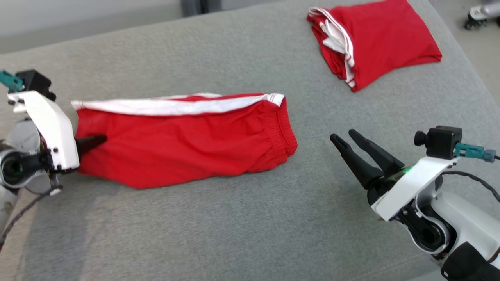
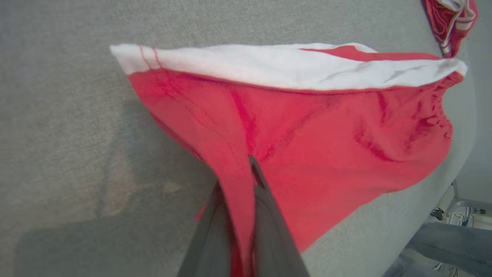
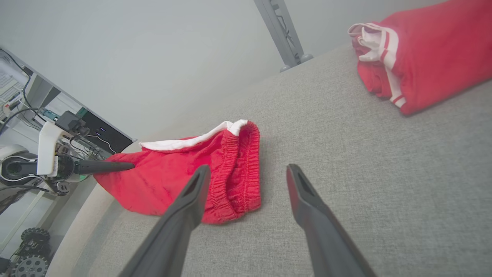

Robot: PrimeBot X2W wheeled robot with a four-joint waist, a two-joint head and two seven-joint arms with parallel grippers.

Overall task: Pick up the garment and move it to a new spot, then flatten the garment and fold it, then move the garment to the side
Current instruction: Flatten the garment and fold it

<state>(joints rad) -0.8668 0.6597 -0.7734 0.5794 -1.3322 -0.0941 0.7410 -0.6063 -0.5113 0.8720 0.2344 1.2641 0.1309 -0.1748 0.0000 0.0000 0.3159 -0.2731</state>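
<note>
Red athletic shorts [image 1: 183, 144] with a white side stripe [image 1: 168, 106] lie flat across the middle and left of a grey upholstered surface [image 1: 234, 226]. The leg hems point to the surface's left edge and the elastic waistband [image 1: 283, 128] points to its right. They look doubled lengthwise, with the white stripe running along the far edge.

At the surface's left edge, the left gripper [image 1: 93, 141] is clamped on the hem end of the shorts. In the left wrist view, a ridge of red cloth is pinched between its two dark fingers. The right gripper [image 1: 343, 135] hovers over the near right part of the surface with its fingers spread and nothing between them. It is a little way off the waistband and not touching it. A second red garment [image 1: 383, 39], already folded, sits at the surface's far right corner.

The shorts look flattened, but this is most likely still the flattening step, with one end gripped to pull them straight. The next move would be to lay the hem end out straight and let go of it. The right gripper may need to pin the waistband so the shorts do not slide. Whether the pinch holds every layer cannot be told.
</note>
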